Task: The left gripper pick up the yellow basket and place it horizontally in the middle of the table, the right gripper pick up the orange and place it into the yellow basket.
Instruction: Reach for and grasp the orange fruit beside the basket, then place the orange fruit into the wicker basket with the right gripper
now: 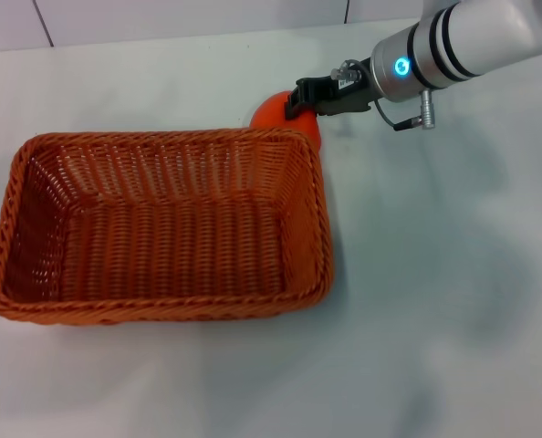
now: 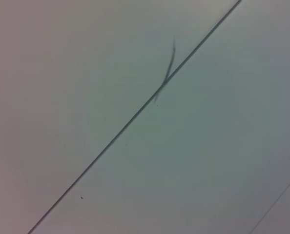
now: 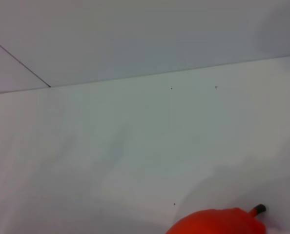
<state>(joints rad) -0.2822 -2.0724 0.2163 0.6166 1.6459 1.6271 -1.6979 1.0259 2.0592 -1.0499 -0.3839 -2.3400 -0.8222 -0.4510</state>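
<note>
The basket (image 1: pixel 161 224), woven and orange-coloured, lies lengthwise across the middle-left of the white table (image 1: pixel 435 301) and holds nothing. The orange (image 1: pixel 269 111) is at the basket's far right corner, partly hidden by the rim and the jaws. My right gripper (image 1: pixel 300 102) reaches in from the upper right, its black jaws closed around the orange. The orange also shows in the right wrist view (image 3: pixel 218 222) at the picture's edge, with a dark stem. My left gripper is out of view; the left wrist view shows only a pale surface with a thin dark line.
The tiled wall (image 1: pixel 161 18) runs along the table's far edge. The silver-white right arm (image 1: pixel 463 41) with its blue light crosses the upper right. White tabletop lies to the right of and in front of the basket.
</note>
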